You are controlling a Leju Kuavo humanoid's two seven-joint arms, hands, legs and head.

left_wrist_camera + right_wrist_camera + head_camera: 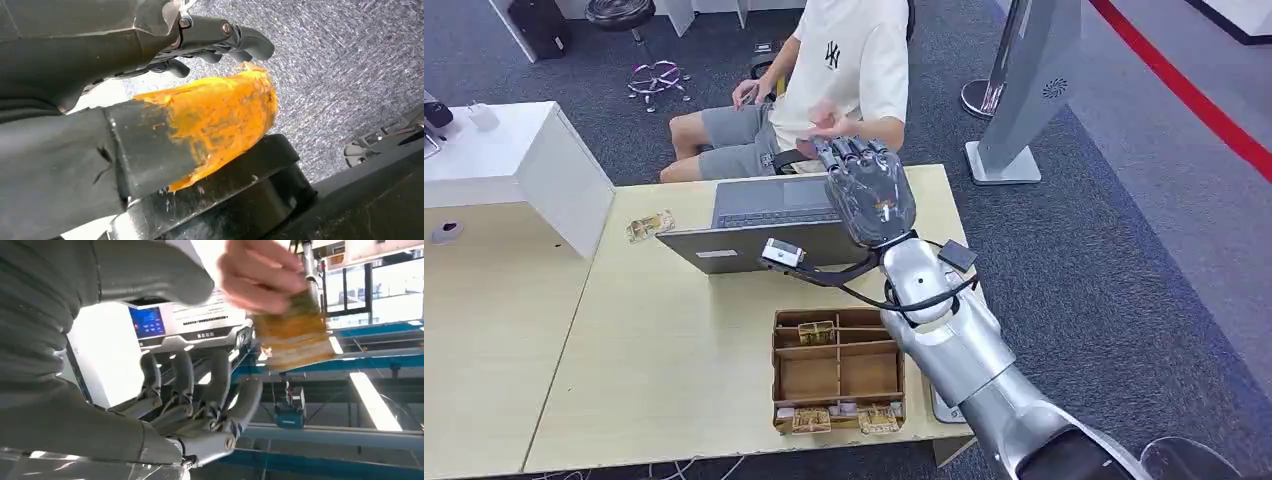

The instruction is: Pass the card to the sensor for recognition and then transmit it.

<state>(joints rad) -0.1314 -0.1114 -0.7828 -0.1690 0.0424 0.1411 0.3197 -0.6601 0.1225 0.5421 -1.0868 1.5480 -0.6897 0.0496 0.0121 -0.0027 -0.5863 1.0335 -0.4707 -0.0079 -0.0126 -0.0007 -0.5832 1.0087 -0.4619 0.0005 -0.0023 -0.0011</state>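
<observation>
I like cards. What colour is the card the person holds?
Yellow-gold with green, seen best in the right wrist view: card.

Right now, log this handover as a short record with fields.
right robot hand: raised over the laptop, fingers apart, holding nothing
card: held by a person's hand, apart from the robot's fingers
left robot hand: hanging above grey carpet, fingers curled, nothing in them
card tray: wooden, on the table near the robot, cards in its front slots
person: seated behind the table

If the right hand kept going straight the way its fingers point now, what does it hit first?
Most likely the person's hand, which holds the card just beyond the right hand. Depth is unclear, so the gap can't be judged.
</observation>
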